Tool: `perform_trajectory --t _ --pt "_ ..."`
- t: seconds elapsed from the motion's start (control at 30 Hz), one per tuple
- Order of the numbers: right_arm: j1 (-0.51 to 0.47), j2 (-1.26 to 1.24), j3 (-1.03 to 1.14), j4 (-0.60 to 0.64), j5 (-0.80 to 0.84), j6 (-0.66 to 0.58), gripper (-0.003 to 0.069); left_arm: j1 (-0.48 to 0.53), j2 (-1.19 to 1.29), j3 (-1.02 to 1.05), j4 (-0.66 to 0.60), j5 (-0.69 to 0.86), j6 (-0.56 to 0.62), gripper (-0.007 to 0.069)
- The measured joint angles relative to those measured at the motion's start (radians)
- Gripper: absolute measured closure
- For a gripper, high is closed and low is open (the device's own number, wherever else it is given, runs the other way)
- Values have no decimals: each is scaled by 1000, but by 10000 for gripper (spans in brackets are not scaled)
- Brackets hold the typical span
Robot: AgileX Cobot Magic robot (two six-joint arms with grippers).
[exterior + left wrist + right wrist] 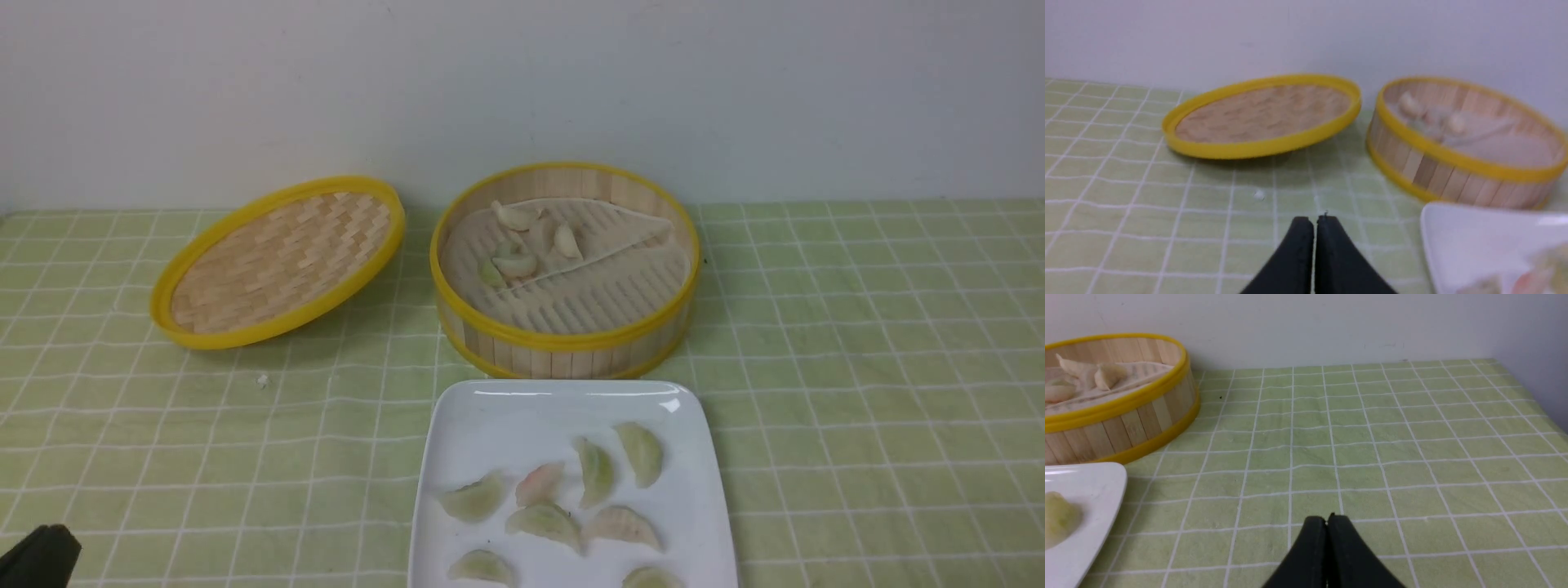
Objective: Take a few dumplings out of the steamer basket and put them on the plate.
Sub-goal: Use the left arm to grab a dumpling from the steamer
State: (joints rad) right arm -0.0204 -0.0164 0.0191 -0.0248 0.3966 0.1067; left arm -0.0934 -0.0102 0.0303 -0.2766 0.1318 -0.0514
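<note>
Pale dumplings (537, 233) lie in the steamer basket (565, 354) and on the white plate (482, 425), the woven lid (277, 261) tilts left of the basket, bare cloth (882, 367) stretches right, and both the left gripper (1314, 228) and right gripper (1328, 526) are clenched.

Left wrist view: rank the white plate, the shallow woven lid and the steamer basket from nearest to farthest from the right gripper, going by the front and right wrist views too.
1. Plate: front centre, nearest the robot.
2. Steamer basket: just behind the plate.
3. Woven lid: back left, farthest.
</note>
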Motion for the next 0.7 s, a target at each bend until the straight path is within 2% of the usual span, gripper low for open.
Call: perform_trajectory --t 0.1,0.17,0.3,0.4,0.47,0.6,0.7 --pt "0 0 1 0 -5 0 673 0 0 0 -74 -97 -12 630" --pt "0 0 2 0 -14 0 673 0 0 0 -158 -225 -23 630" --pt "0 0 2 0 -14 0 673 0 0 -5 -227 -433 -42 630" --pt "0 0 2 -1 -14 0 673 0 2 -91 -232 -449 -53 630" --pt "0 0 2 -1 -14 0 673 0 28 -201 -211 -403 -53 630" --pt "0 0 2 -1 -14 0 673 0 182 -419 -144 -201 -52 630" --pt "0 0 2 -1 -14 0 673 0 478 -734 -65 226 -18 630"
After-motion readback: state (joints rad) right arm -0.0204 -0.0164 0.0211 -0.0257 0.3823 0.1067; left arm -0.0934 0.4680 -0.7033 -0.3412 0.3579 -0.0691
